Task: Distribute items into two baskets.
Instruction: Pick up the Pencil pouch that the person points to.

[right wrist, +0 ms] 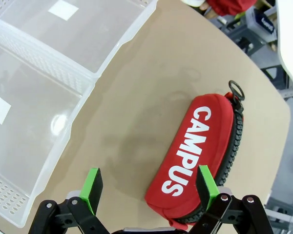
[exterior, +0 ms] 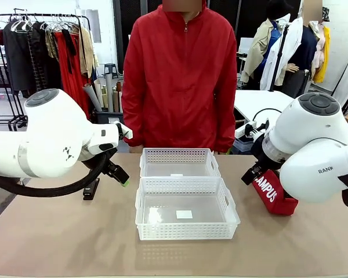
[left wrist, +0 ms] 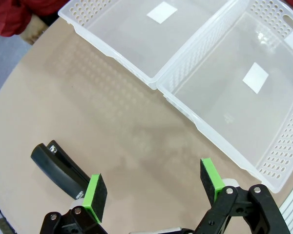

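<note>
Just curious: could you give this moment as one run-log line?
left gripper open near stapler | right gripper open above pouch | far basket empty | near basket empty

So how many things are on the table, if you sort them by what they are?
White baskets: 2
Red pouch: 1
Black stapler: 1
Total: 4
</note>
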Available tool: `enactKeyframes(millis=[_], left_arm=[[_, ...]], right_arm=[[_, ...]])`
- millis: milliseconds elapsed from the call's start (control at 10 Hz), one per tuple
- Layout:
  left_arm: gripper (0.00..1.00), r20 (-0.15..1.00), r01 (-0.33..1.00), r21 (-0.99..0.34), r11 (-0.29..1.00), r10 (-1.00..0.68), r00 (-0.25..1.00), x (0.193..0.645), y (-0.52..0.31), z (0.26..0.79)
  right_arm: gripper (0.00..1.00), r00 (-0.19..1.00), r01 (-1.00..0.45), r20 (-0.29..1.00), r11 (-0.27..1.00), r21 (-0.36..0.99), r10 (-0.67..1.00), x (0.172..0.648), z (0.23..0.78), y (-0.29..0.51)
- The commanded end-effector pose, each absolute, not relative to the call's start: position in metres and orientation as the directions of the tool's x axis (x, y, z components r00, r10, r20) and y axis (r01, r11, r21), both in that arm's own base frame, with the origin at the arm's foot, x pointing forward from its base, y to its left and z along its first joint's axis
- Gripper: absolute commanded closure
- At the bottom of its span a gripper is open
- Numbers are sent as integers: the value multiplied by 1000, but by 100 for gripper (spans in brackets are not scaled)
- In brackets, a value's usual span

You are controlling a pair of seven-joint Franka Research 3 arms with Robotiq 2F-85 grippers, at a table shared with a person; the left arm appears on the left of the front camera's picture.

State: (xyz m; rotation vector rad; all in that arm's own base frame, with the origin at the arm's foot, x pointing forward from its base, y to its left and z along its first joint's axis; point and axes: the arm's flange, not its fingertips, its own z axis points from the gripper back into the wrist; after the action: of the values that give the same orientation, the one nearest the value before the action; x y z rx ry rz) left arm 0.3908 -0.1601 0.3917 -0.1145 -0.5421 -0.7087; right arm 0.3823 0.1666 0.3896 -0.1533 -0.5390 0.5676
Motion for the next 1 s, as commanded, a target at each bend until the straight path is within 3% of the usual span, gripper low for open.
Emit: enactKeyframes(millis=[0, 500, 700, 900], left_arm=[[0, 510, 646, 80, 759, -588, 628, 391, -160, 392], [0, 369, 684, -132, 717, -605, 706, 397, -155, 432], [0, 297, 608, -304, 734, -533, 792, 407, -151, 443], [0, 288, 567, -503, 652, -492, 821, 421, -140, 446]], right_arm=[[0, 710, -469, 442, 837, -283, 548, 382, 390, 166], [0, 766, -524, 503, 842, 128, 400, 399, 425, 162], [0, 794, -511, 517, 812, 282, 321, 406, 448, 156], [0, 815, -473, 542, 779, 412, 208, 415, 466, 144]])
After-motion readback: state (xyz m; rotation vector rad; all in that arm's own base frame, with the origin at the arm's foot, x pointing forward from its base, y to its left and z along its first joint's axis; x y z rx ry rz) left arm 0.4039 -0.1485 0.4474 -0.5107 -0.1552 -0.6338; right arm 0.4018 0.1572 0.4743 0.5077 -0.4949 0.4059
